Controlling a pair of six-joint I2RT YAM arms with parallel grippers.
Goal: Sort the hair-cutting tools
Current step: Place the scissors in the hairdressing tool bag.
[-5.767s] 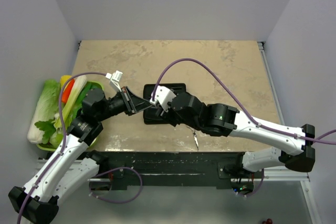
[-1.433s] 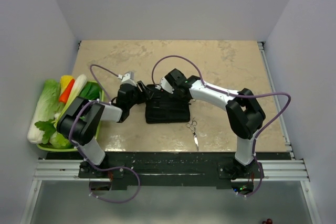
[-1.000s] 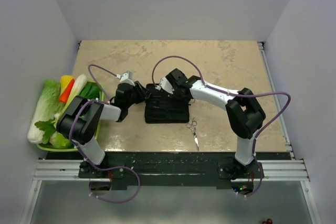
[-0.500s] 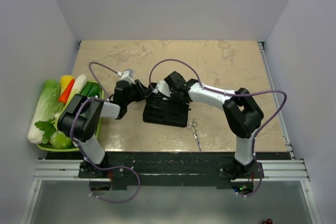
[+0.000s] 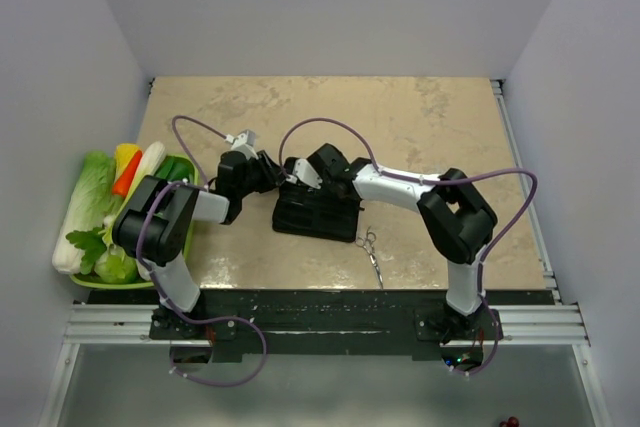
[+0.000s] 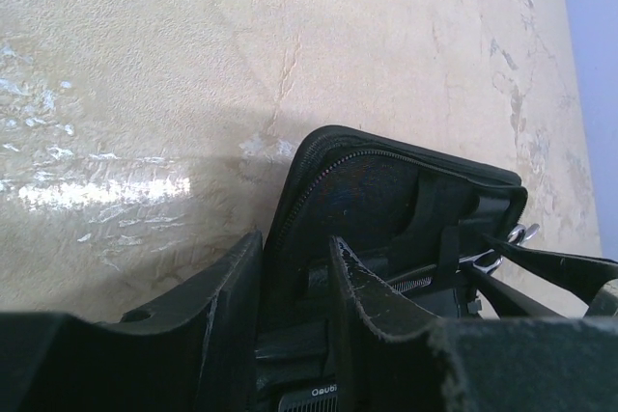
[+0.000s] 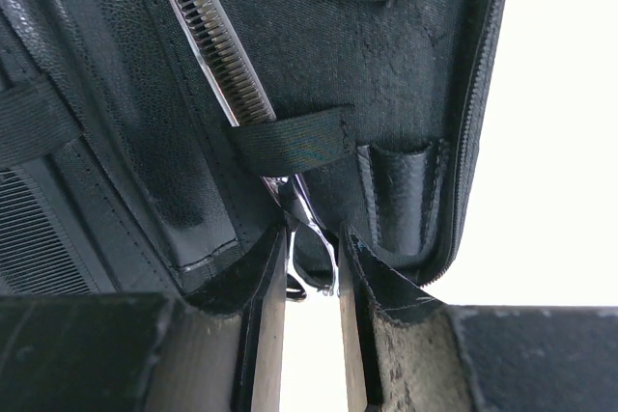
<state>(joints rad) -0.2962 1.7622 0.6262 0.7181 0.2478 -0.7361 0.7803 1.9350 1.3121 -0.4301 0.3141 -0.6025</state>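
- Inside the black case [image 5: 322, 217], the toothed scissors [image 7: 208, 41] are lying on a slant. The serrated silver blade is pointing deep into the lining and the ring handle is reaching toward the zippered rim.
- Across that blade, where the teeth end, an elastic strap [image 7: 290, 142] of woven black webbing is holding it against the case's soft fabric panel.
- At the case's rim, the right gripper [image 7: 312, 234] is pinching the shiny ring handle, its fingers drawn narrow with the metal between them.
- On the opposite side of the case, the left gripper [image 6: 293, 241] is part open at the edge (its fingers are wide apart, not gripping the zippered rim).
- Beside the toothed scissors, still within the case, a black comb [image 7: 29, 229] is showing its fine teeth as close parallel ridges; most of its length is running out of view.
- Just off the case's corner nearest the right arm's base, the loose scissors [image 5: 370, 250] are lying flat on the mottled beige table [image 5: 430, 127]. Their rings are sitting nearest the case, and the closed, slim blades are pointing away from it toward the arms' bases.
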